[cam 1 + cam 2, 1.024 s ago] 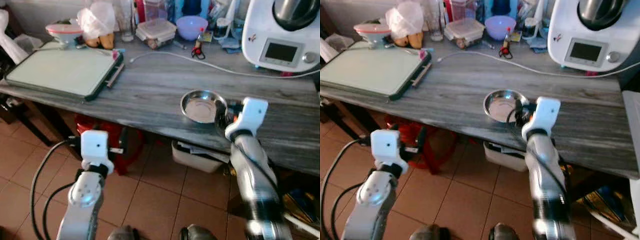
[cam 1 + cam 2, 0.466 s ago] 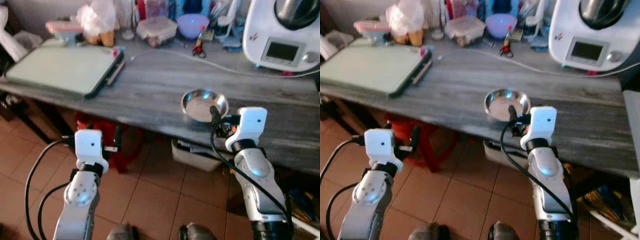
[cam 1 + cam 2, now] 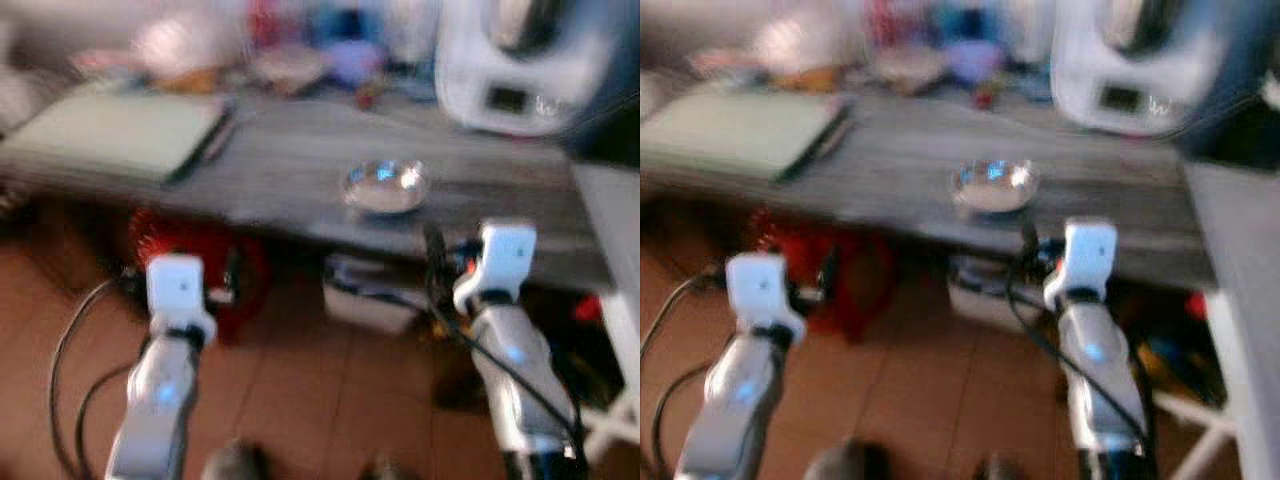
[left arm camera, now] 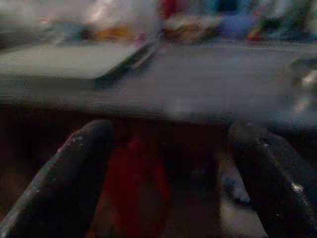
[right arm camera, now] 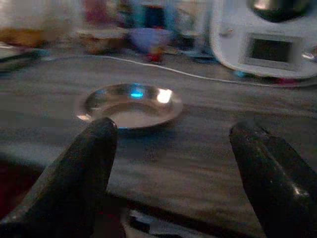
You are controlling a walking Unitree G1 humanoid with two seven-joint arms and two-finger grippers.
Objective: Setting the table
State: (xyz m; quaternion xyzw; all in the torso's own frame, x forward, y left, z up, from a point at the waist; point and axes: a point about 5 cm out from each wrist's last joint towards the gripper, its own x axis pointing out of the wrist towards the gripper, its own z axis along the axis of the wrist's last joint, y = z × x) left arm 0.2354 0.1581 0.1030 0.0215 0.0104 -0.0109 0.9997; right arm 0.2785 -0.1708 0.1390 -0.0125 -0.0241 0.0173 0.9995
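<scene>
A shiny steel bowl sits alone on the grey wooden table, close to its front edge. My right gripper is open, drawn back off the table and in front of its edge, with the steel bowl lying ahead between its two black fingers. The left gripper is open too, held low in front of the table edge on the left, facing the dark space under it. Nothing is between either pair of fingers. All views are blurred.
A green board lies at the table's left end, a white kitchen machine at the back right, and jars and a purple bowl along the back. A white cable crosses the table. A red stool and a box are underneath.
The right gripper, at the bowl's rim a second ago, has drawn back off the table; the bowl stays put. The whole picture has shifted and blurred, so the camera has moved.
</scene>
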